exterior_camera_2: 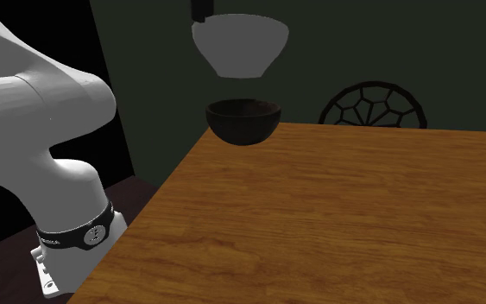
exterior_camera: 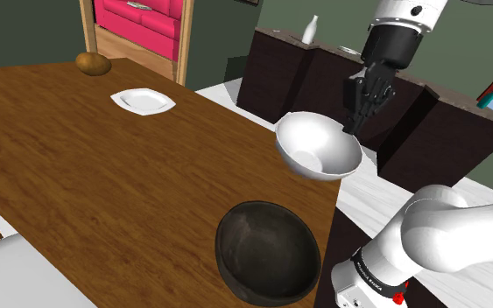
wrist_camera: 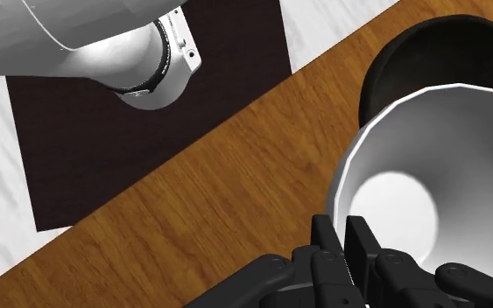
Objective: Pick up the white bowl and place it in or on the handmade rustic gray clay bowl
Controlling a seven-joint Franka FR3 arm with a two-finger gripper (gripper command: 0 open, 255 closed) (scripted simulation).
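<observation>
The white bowl (exterior_camera: 317, 145) hangs in the air above the table's near edge, tilted, with my gripper (exterior_camera: 355, 123) shut on its rim. In the wrist view my gripper (wrist_camera: 344, 234) clasps the white bowl (wrist_camera: 428, 175) at its rim. The dark gray bowl (exterior_camera: 266, 251) stands on the wooden table (exterior_camera: 104, 184) close to the arm's base, below the white bowl and nearer the camera. From the second exterior view the white bowl (exterior_camera_2: 238, 43) floats a little above the dark bowl (exterior_camera_2: 244, 120), which sits at the table's corner. The dark bowl (wrist_camera: 428, 61) lies partly under the white one.
A white plate (exterior_camera: 143, 101) and a brown lump (exterior_camera: 93, 63) lie at the table's far end. A dark counter (exterior_camera: 323, 79) with a white bottle (exterior_camera: 311, 30) stands behind the arm. A chair back (exterior_camera_2: 373, 105) rises beyond the table.
</observation>
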